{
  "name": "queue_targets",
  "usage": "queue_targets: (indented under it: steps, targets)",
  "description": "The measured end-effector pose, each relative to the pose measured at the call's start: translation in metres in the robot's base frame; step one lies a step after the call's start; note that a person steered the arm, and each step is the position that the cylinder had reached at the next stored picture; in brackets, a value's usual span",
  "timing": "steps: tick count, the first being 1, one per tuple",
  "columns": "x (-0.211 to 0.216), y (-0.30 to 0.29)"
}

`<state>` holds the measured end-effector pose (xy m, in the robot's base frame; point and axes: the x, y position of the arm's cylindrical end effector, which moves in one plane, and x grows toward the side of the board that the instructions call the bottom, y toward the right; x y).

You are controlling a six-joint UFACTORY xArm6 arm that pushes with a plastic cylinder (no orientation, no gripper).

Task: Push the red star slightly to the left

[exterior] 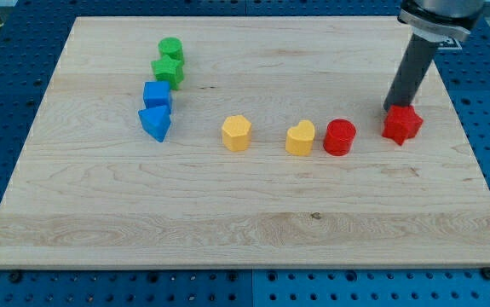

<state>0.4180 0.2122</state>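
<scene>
The red star (402, 124) lies on the wooden board (245, 222) at the view's right. My tip (391, 107) stands just above and slightly left of the star, touching or almost touching its top edge. A red round block (340, 136) lies a short way to the star's left.
A yellow heart (301, 138) and a yellow hexagon block (236, 133) lie in the middle. At the view's left stand a blue triangle (155, 124), a blue cube (157, 94), a green star (167, 72) and a green round block (171, 49).
</scene>
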Motion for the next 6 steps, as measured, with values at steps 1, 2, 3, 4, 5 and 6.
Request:
queue_targets:
  steps: [1, 2, 3, 4, 5, 6]
  targets:
    - [0.018, 0.005]
    - [0.011, 0.036]
    - [0.006, 0.111]
    - [0.031, 0.129]
    - [0.046, 0.101]
    - [0.05, 0.063]
